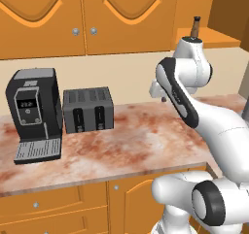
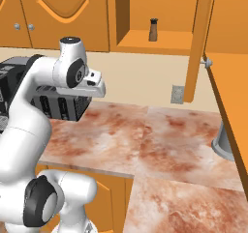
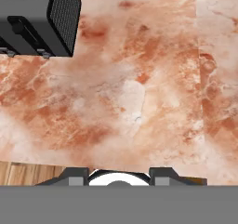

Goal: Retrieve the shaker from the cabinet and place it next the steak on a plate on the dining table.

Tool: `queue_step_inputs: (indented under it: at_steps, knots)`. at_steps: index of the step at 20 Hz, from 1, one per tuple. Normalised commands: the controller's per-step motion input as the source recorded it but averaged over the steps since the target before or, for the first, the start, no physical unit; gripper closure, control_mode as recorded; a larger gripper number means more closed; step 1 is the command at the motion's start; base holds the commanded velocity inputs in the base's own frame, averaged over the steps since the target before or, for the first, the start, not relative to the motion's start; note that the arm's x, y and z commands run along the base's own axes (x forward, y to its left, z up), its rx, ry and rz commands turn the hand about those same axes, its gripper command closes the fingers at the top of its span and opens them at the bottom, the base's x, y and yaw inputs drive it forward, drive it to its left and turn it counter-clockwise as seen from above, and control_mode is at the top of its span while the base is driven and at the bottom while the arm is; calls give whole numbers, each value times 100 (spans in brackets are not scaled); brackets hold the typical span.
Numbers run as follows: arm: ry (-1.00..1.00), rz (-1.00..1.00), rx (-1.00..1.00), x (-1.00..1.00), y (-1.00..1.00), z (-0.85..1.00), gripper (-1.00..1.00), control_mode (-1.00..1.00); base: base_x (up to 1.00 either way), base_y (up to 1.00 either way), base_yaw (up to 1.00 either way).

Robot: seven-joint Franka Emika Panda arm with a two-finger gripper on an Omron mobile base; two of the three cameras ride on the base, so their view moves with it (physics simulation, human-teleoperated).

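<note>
I have the gripper (image 3: 118, 175) pointing down at the counter (image 3: 139, 93), hanging above the marbled red-brown stone without touching it. In the hand view its two dark fingertips (image 3: 76, 174) stand apart with nothing between them, so it is open and carrying nothing. I read the gap as moderate rather than wide. The shaker (image 2: 153, 29) is well apart from the gripper, higher up and farther back toward the wall. In the right base view it lies up and to the right of the hand. It stands upright on the floor of the open cabinet (image 2: 164, 9), a slim brown cylinder with a darker top and nothing beside it on that shelf. In the left base view I see it just above the arm's topmost joint, which hides its base. The cabinet's door (image 2: 193, 43) is swung out toward me, to the right of the gripper, and its small silver knob (image 2: 208, 63) faces right. The toaster (image 3: 42, 18), a dark box with slots on top, sits on the counter close to the gripper, in the upper left corner of the hand view. Beyond the toaster, farther from the gripper on the same side, the black coffee machine (image 1: 34, 114) stands against the wall. A grey wall socket (image 2: 177, 94) is set in the beige wall below the open cabinet. A grey rounded object (image 2: 224, 140) sits on the counter far to the gripper's right, partly hidden by the cabinet on the right, and I cannot tell what it is.
</note>
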Motion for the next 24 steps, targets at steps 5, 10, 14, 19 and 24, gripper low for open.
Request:
queue_step_inputs:
  at_steps: [5, 10, 14, 19, 24]
  knots:
    - [-13, -1, 0, -43, -3, 2, -100, -100, 0, 0, 0]
    - [-30, -2, 0, -60, -4, 7, -100, -100, 0, 0, 0]
    - [-32, 0, 1, -44, -17, 37, -100, -100, 0, 0, 0]
    - [-19, 0, 4, -42, -39, 57, -100, -100, 0, 0, 0]
    - [-8, 0, 5, -28, -38, 68, -100, -100, 0, 0, 0]
